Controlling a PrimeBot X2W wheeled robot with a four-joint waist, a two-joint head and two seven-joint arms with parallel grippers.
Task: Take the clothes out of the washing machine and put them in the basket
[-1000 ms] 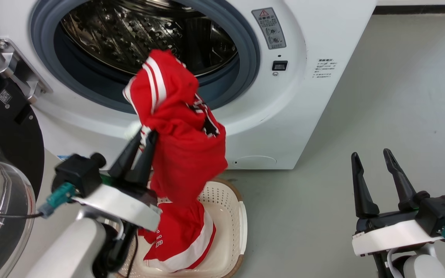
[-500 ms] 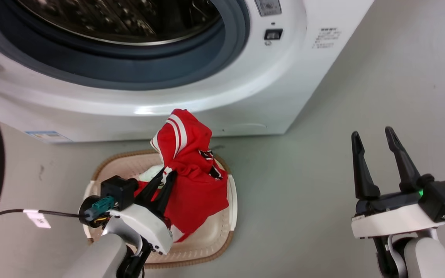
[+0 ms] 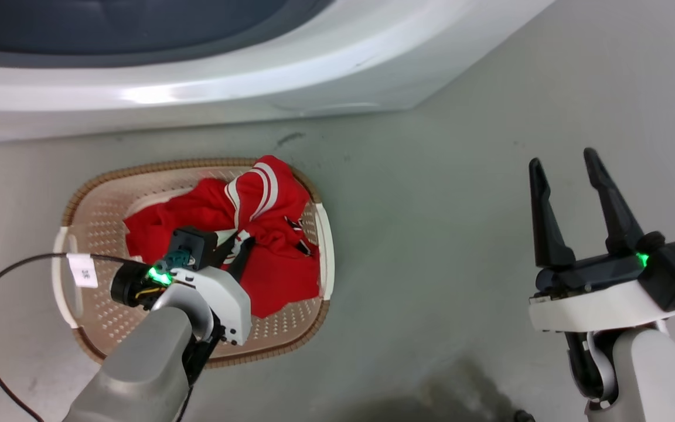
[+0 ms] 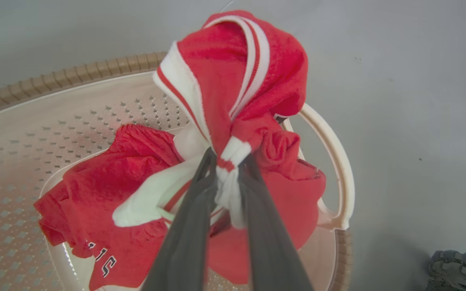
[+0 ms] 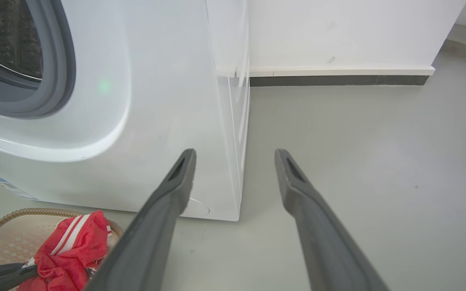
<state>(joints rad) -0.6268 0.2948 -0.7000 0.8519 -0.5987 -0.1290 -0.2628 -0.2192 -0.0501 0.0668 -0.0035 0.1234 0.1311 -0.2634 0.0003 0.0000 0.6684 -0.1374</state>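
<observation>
**Red clothes in the basket, left pincer clamped on a bunch of them**

So the clothes [image 3: 273, 275] are lying in a heap inside the basket [image 3: 97, 223], mostly in its right half. One fold with white stripes sticks up higher than the rest, close to the handle at that end. The left gripper [image 3: 242, 243] is down in the basket with its fingers squeezed onto a white-and-red band of that fabric. In the left wrist view you can see it bunched between them, plus some small lettering on the part lying flat.

The basket sits on the grey floor [image 3: 460, 205] just in front of the washing machine [image 3: 255, 88]. The right gripper [image 3: 563, 159] is well apart from it, over bare floor, fingers spread wide with nothing between them.
</observation>
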